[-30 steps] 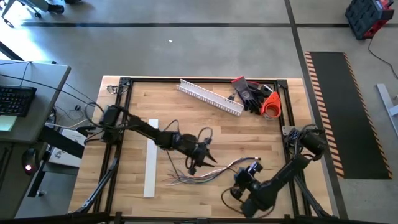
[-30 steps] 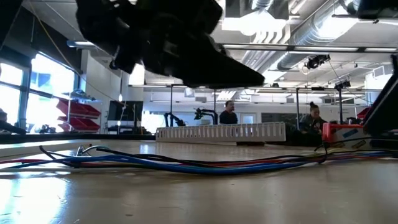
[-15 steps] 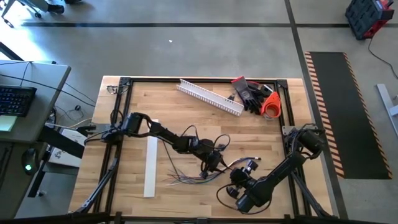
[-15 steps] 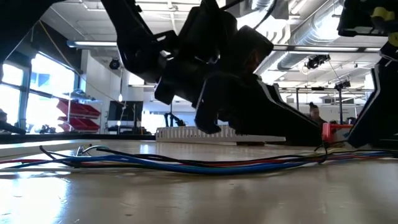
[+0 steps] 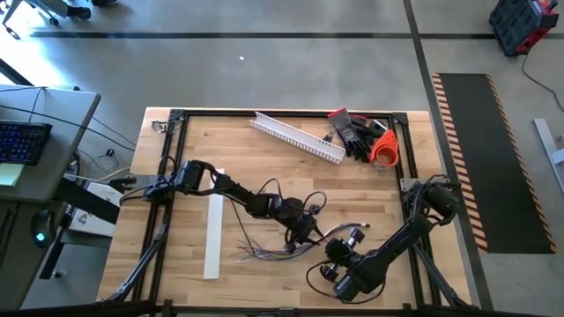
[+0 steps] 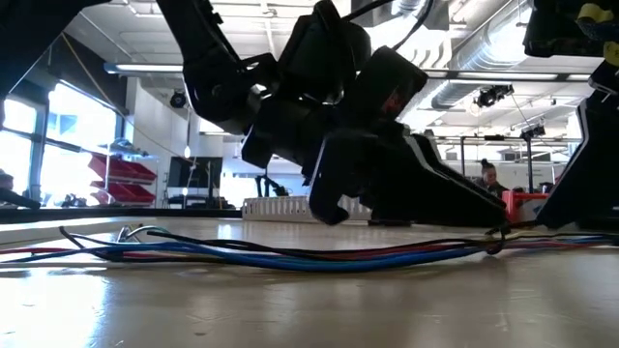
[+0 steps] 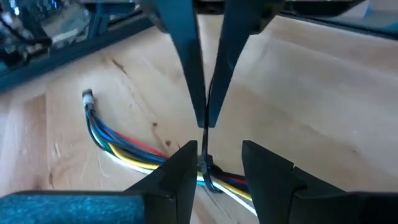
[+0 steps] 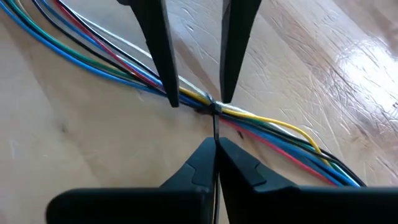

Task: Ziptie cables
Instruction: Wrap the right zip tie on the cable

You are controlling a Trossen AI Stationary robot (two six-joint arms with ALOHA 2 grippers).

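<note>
We note the right end effector (image 8: pixel 214 144) has just closed on the tie's tail at the cables (image 5: pixel 273 253), toward six o'clock on the surface (image 5: pixel 370 185), while the left end effector (image 7: pixel 219 163) straddles them, half-open, ready for cinching.

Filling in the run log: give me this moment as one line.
phase: cinching tie | left gripper: open, straddling cables | right gripper: shut on zip tie tail | cables: flat on table

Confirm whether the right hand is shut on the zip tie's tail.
Yes: the right hand pinches the thin dark zip tie tail rising from the cables.
</note>
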